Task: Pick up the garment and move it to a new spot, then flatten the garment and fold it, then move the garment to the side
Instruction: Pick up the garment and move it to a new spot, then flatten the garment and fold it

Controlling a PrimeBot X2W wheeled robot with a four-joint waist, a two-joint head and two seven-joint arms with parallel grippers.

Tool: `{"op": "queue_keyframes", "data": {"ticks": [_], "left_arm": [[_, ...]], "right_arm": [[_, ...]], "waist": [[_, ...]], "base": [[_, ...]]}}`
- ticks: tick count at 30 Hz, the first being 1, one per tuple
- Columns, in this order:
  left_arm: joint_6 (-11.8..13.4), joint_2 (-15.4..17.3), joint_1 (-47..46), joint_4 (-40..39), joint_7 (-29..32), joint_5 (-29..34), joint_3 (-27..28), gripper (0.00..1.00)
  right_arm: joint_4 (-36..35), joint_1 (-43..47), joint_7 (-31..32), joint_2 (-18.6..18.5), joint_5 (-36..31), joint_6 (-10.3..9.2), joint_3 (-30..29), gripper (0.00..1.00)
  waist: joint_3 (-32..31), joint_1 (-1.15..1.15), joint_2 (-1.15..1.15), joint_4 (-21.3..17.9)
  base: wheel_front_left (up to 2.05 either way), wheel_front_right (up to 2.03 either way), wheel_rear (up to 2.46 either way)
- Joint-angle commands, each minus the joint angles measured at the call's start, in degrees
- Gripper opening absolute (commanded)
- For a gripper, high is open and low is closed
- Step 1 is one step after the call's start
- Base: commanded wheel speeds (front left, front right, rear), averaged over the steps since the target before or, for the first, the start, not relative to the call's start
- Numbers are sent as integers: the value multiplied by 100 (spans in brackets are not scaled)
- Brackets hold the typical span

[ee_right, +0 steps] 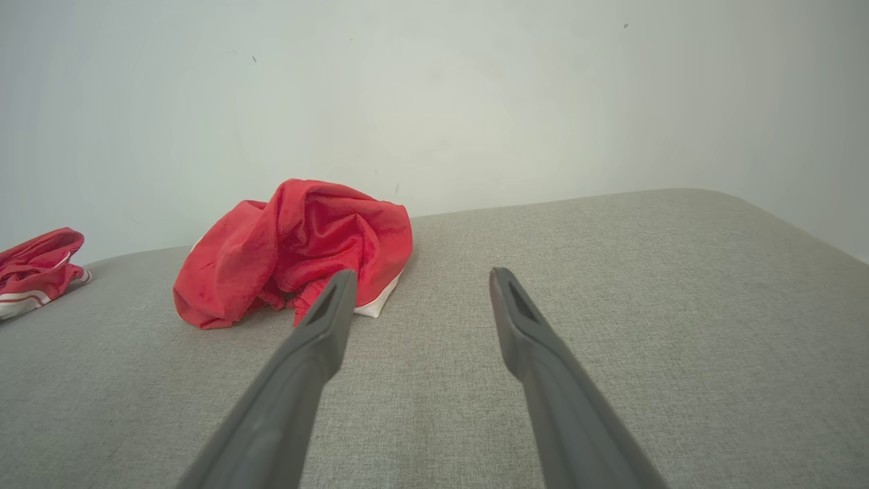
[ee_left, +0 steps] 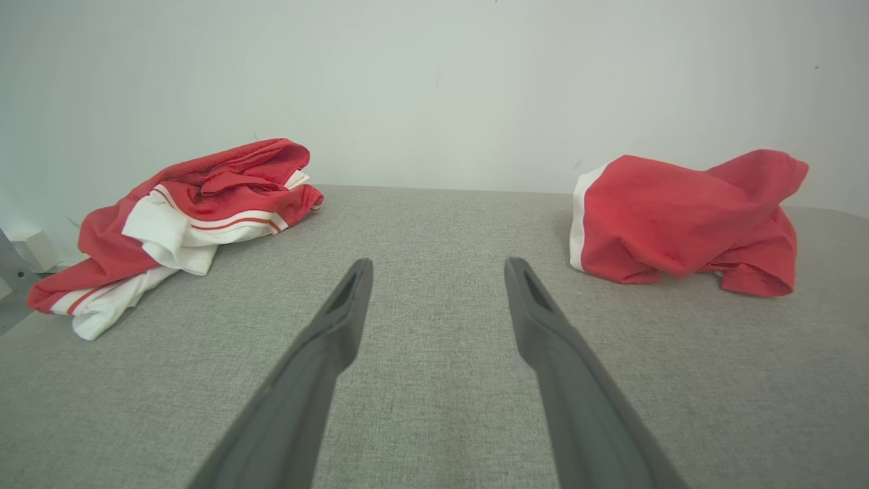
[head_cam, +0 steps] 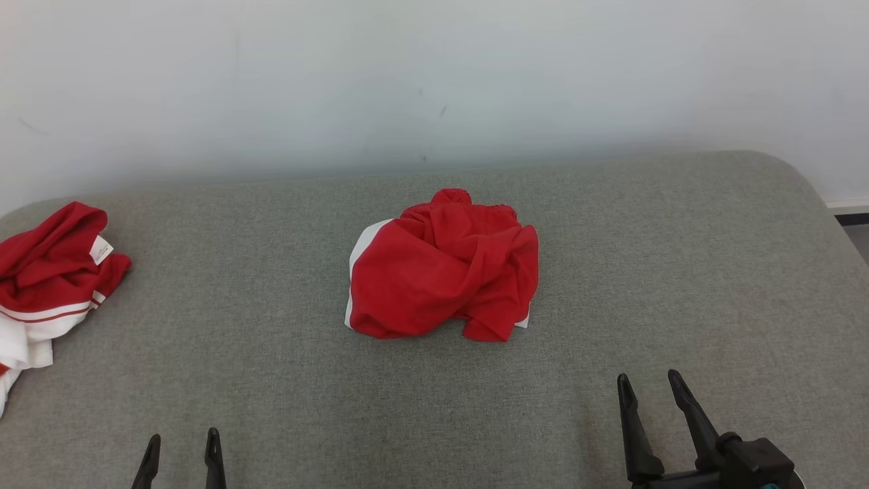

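Gaping empty, left tool (head_cam: 184,435) and right tool (head_cam: 646,375) sit to either side of the central garment.

Crumpled red garment (head_cam: 441,272) on grey fabric surface (head_cam: 679,272)

Bare indoor room, most likely a robot test or data-collection setup; the exact type is unclear. A padded surface (head_cam: 271,380) in grey woven fabric, with a rounded corner at 2 o'clock, sits against a plain white wall (head_cam: 434,81) that has a few scuff marks at 12 o'clock. A strip of white skirting (head_cam: 848,203) shows at 3 o'clock. Laundry is laid out: a crumpled jersey shirt (head_cam: 47,272) at 9 o'clock and a plain red garment (head_cam: 441,278) at centre.
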Motion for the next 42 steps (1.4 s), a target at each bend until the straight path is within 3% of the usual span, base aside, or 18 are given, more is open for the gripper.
{"op": "queue_keyframes", "data": {"ticks": [1,42], "left_arm": [[23,-11,24,-22,-20,-54,5,100],[28,-12,-54,-16,-20,-136,45,100]], "right_arm": [[-14,-17,-4,-1,-24,20,0,100],[-16,-47,-4,-1,16,20,25,100]], "waist": [[2,0,0,2],[97,0,0,-14]], "base": [[0,0,0],[0,0,0]]}}
